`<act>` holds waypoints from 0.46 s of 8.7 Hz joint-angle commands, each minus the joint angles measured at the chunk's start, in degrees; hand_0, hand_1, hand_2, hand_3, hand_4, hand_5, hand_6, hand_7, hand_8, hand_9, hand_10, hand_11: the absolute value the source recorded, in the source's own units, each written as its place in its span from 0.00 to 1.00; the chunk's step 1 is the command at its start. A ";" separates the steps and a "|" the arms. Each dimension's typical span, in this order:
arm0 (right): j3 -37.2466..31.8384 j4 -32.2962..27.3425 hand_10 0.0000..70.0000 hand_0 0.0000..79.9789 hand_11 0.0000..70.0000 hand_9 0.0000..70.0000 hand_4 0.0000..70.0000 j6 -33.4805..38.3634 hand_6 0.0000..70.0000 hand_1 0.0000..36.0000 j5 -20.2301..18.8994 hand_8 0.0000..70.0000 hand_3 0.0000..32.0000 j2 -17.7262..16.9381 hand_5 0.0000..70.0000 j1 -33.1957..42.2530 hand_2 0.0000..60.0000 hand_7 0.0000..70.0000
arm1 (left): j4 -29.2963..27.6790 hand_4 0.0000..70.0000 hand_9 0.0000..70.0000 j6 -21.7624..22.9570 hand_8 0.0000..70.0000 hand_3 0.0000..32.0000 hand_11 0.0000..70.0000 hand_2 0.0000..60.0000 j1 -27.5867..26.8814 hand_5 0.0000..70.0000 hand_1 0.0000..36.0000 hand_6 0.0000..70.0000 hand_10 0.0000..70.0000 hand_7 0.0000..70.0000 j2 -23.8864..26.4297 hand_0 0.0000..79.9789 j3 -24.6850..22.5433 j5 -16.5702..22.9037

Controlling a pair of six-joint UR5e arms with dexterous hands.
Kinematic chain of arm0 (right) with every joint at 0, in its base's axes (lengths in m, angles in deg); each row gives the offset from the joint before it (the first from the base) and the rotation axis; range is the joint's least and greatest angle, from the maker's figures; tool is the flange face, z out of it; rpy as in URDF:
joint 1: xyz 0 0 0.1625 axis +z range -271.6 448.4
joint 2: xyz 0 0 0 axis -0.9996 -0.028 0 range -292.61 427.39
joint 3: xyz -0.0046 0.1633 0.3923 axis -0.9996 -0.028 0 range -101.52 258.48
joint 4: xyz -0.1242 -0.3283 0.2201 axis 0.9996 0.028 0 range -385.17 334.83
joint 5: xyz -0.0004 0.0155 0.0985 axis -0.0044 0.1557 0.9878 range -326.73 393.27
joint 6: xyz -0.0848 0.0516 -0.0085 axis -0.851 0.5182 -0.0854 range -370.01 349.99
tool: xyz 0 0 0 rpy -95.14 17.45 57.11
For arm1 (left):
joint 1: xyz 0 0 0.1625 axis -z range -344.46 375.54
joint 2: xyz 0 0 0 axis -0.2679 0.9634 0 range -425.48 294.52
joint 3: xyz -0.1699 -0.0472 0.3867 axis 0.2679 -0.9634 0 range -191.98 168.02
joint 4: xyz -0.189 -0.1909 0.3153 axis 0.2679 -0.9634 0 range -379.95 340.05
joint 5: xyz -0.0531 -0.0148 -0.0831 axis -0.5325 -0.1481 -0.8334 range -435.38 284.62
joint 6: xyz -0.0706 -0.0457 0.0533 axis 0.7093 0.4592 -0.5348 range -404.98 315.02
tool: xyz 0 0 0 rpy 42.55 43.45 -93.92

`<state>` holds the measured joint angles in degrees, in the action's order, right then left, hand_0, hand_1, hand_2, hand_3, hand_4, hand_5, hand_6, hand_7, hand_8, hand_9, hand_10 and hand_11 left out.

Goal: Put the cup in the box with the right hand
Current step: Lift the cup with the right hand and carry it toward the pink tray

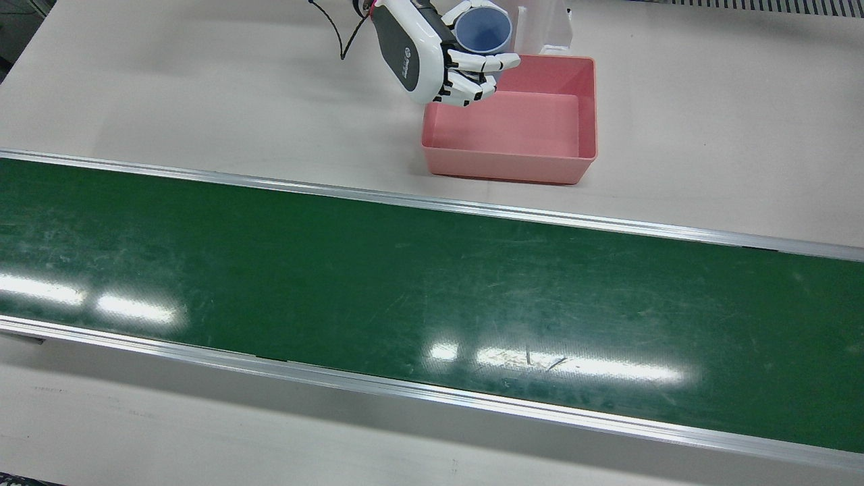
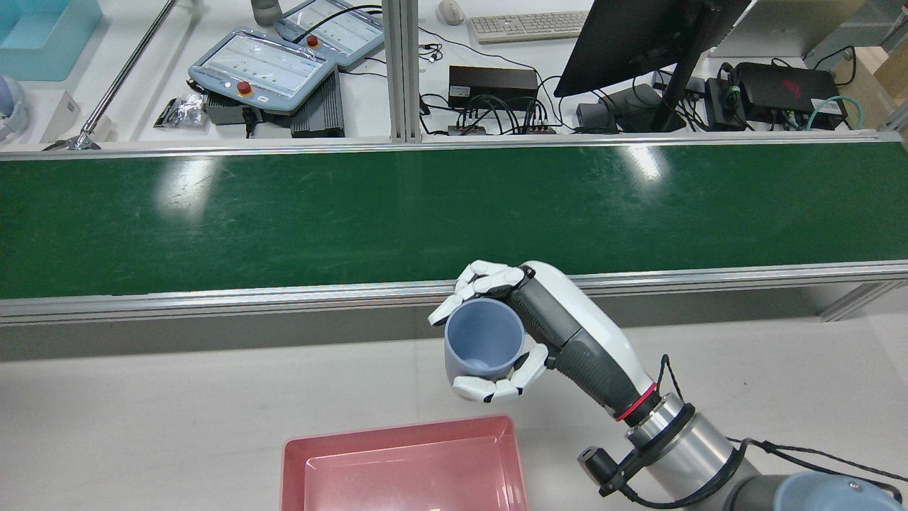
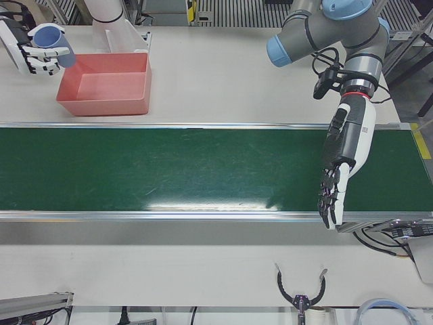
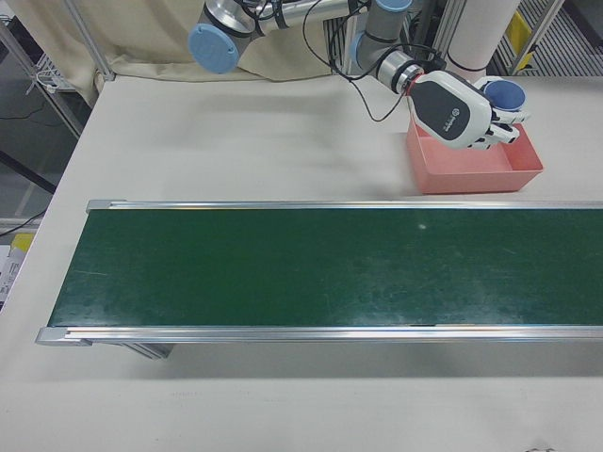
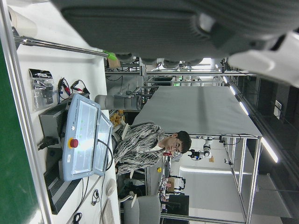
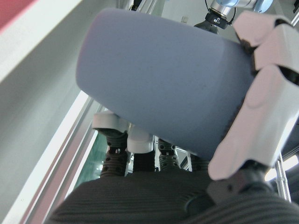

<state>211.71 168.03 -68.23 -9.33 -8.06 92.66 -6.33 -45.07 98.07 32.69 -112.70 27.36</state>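
My right hand point(image 2: 528, 333) is shut on a pale blue cup point(image 2: 484, 344) and holds it in the air, mouth up and tilted. In the front view the hand point(image 1: 432, 57) and cup point(image 1: 482, 30) hang over the far left corner of the pink box point(image 1: 526, 155), which is empty. The cup fills the right hand view point(image 6: 163, 88). The right-front view shows the hand point(image 4: 462, 113) with the cup point(image 4: 504, 94) above the box point(image 4: 471, 179). My left hand point(image 3: 342, 169) hangs open over the green belt, far from the box point(image 3: 101, 105).
A green conveyor belt point(image 1: 432, 290) with metal rails runs across the table between the box and the operators' side. A white pedestal point(image 1: 540, 23) stands just behind the box. Teach pendants point(image 2: 262, 67) and a monitor lie beyond the belt.
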 commanded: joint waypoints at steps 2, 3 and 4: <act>-6.73 -10.26 0.19 0.82 0.30 0.40 0.30 -1.47 0.13 0.52 3.31 0.24 0.00 -0.40 0.14 -5.41 0.02 0.39 | 0.00 0.00 0.00 0.00 0.00 0.00 0.00 0.00 0.00 0.00 0.00 0.00 0.00 0.00 0.00 0.00 0.00 0.00; -10.94 -16.21 0.00 0.79 0.03 0.14 0.17 -0.93 0.04 0.39 3.31 0.08 0.00 -0.57 0.10 -5.23 0.00 0.06 | 0.00 0.00 0.00 0.00 0.00 0.00 0.00 0.00 0.00 0.00 0.00 0.00 0.00 0.00 0.00 0.00 0.00 0.00; -11.59 -17.32 0.01 0.73 0.04 0.15 0.17 -0.32 0.04 0.36 3.40 0.09 0.00 -0.75 0.09 -5.23 0.00 0.08 | 0.00 0.00 0.00 0.00 0.00 0.00 0.00 0.00 0.00 0.00 0.00 0.00 0.00 0.00 0.00 0.00 0.00 0.00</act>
<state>204.82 157.29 -69.95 -6.26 -8.52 87.53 -6.33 -45.07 98.07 32.69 -112.70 27.36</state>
